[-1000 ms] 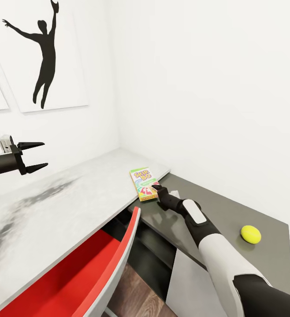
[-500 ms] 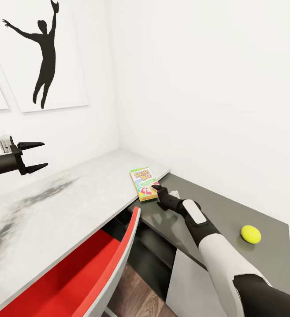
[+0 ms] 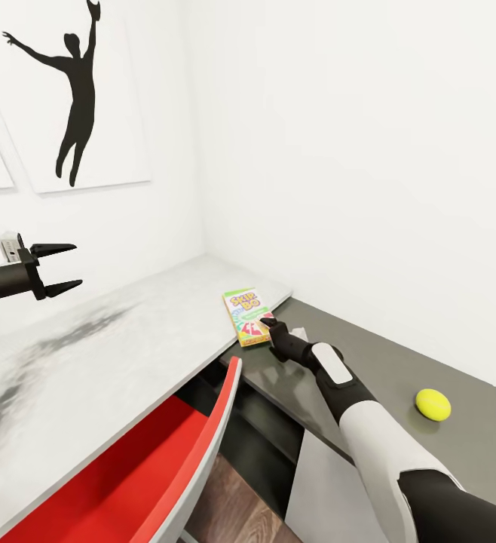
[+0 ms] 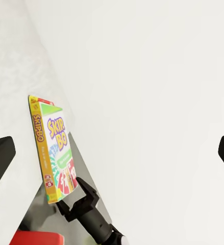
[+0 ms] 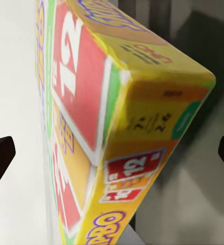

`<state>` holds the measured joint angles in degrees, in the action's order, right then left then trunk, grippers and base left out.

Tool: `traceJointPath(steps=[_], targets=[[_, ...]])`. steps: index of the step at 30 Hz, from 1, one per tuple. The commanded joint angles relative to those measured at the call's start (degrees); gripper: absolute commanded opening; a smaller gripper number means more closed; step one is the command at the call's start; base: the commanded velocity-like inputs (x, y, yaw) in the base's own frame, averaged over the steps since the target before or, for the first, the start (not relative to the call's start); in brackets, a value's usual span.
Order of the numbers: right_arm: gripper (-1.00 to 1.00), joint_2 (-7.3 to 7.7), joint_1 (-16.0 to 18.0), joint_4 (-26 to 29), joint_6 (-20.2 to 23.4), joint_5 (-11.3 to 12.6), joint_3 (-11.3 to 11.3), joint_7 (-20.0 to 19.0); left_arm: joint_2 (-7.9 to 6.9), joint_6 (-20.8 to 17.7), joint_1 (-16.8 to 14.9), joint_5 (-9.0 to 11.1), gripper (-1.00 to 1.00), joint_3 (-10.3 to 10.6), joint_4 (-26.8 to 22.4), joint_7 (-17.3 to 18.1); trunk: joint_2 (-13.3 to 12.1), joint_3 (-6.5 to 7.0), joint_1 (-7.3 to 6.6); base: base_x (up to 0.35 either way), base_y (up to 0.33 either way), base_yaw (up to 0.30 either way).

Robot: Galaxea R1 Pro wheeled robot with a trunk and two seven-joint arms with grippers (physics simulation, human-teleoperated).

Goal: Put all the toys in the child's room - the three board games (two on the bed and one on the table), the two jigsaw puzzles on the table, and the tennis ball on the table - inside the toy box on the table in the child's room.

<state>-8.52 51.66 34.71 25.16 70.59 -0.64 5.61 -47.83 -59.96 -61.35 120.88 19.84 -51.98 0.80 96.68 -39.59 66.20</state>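
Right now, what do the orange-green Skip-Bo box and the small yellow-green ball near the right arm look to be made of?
The orange-green Skip-Bo box looks like printed cardboard, smooth and slightly glossy: sharp folded edges and full-colour print, seen close in the right wrist view. The small yellow-green ball has a matte, even surface that could be felt, but no seam or fuzz is discernible, so the material stays uncertain.

Skip-Bo box (image 3: 247,316) flat at table (image 3: 112,354) edge; tennis ball (image 3: 433,404) apart.
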Motion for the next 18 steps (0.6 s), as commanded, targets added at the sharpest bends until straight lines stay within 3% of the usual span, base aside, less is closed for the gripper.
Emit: traceJointPath(steps=[1,18], targets=[[1.00,0.00,0.02,0.12,0.05,0.60,-0.07,0.58,-0.07,-0.04,-0.09,0.24,1.00,0.26,0.04,0.08,0.03,-0.06,0.00,0.008,0.005,0.000],[1.00,-0.01,0.08,-0.33,-0.02,0.60,-0.07,0.63,-0.07,-0.04,-0.09,0.24,1.00,0.22,0.04,0.08,0.03,-0.06,0.00,0.028,0.013,0.000]])
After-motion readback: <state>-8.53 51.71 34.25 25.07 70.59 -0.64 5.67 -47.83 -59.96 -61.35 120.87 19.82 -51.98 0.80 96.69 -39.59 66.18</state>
